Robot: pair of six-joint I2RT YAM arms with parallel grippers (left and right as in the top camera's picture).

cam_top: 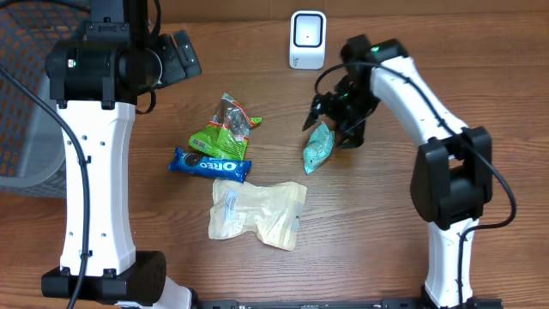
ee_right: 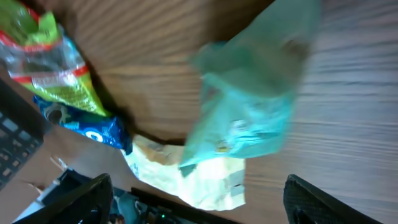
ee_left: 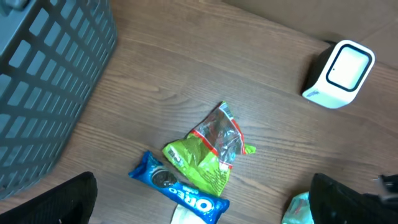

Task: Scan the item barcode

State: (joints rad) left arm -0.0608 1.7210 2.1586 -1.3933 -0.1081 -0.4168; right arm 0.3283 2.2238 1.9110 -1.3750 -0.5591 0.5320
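Teal packet (cam_top: pixel 316 148): right of centre on the counter (cam_top: pixel 386 257), a brown wood-grain surface that fills every view; no room shows beyond it. The packet is a small crinkled pouch with a paler printed patch, blurred in the right wrist view; no barcode can be made out. Its far end lies under the right pincer (cam_top: pixel 328 123), whose fingers stand spread to either side without touching it, so the pincer is released. Just beyond, at the far edge, stands the white scanner (cam_top: pixel 307 39). To the left lie a green snack bag (cam_top: pixel 225 129), a blue Oreo pack (cam_top: pixel 210 165) and, nearer, a cream pouch (cam_top: pixel 257 212). The left pincer (cam_top: pixel 182 53) hangs released at far left. A grey mesh basket (cam_top: pixel 21 94) stands at the left edge; only its mesh shows.
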